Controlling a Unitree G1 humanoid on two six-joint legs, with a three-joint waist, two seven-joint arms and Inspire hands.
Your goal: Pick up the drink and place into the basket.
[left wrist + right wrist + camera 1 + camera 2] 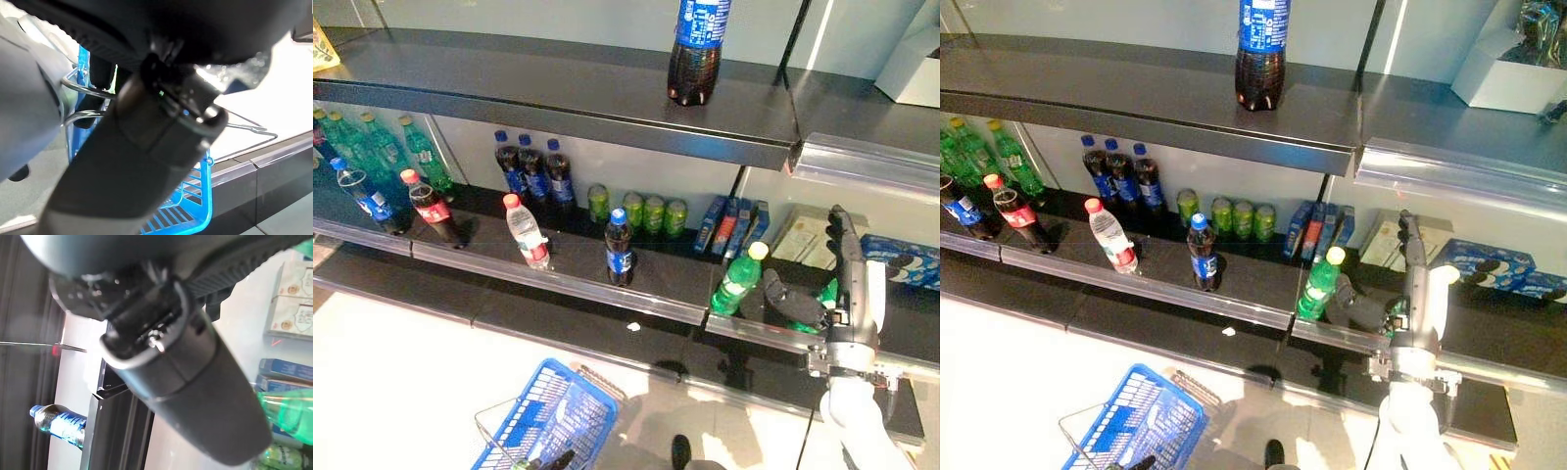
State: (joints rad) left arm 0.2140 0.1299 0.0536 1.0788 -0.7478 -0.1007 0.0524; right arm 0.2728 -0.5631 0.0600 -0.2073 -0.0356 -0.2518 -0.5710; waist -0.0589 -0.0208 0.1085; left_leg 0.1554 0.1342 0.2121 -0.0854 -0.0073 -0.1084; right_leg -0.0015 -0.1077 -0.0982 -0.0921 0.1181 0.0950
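Note:
A green drink bottle [738, 281] with a yellow cap stands at the front of the lower shelf [666, 279], by the clear rail. My right hand [847, 294] is just right of it, open, with fingers pointing roughly level into the shelf and the thumb [1355, 307] stretched toward the bottle; a small gap still shows between them. The right wrist view shows the green bottle [288, 413] past the thumb. A blue basket [551, 411] with wire handles hangs low in front of the shelf. My left hand [551, 460] is shut on its handle [78, 90].
On the same shelf stand a blue-capped cola bottle [619, 251], a red-capped water bottle [527, 233], a red cola bottle [433, 209], green cans [646, 211] and boxes [732, 225]. A large cola bottle [697, 49] stands on the overhanging top shelf.

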